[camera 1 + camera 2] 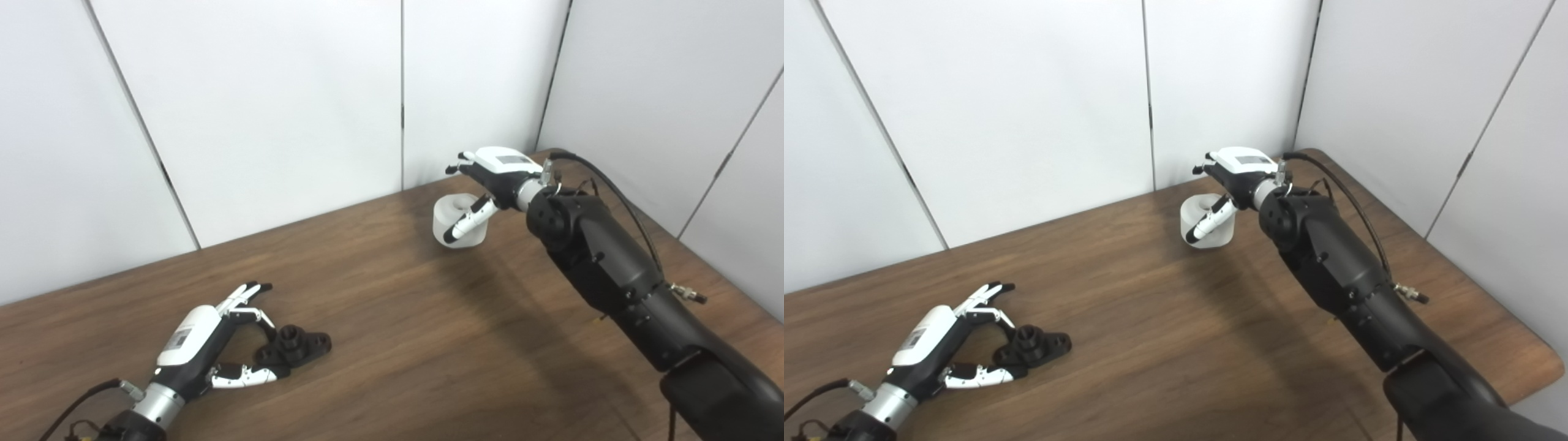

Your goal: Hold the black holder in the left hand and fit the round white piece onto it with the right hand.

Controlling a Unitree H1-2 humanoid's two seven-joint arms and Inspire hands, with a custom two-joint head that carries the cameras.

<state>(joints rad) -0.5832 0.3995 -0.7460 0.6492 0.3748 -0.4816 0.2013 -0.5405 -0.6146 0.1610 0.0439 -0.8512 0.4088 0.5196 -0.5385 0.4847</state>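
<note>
The black holder (pixel 295 346) lies flat on the brown table (pixel 398 355) at the near left. My left hand (pixel 202 343) holds it, part shut. Its thumb reaches along the holder's near side and its fingers arch over the far side, pinching the holder's left end. Far across the table, near the back wall, the round white piece (pixel 446 223) is a short thick ring. My right hand (pixel 496 168) is open around it, with the thumb across its front face and the fingers over the top and back. The piece looks slightly tilted.
White wall panels (pixel 1029 122) close off the back and right sides of the table. The table's rounded right corner and edge (pixel 1549 361) show in the right eye view. My right forearm (pixel 612 263) crosses the right half of the table.
</note>
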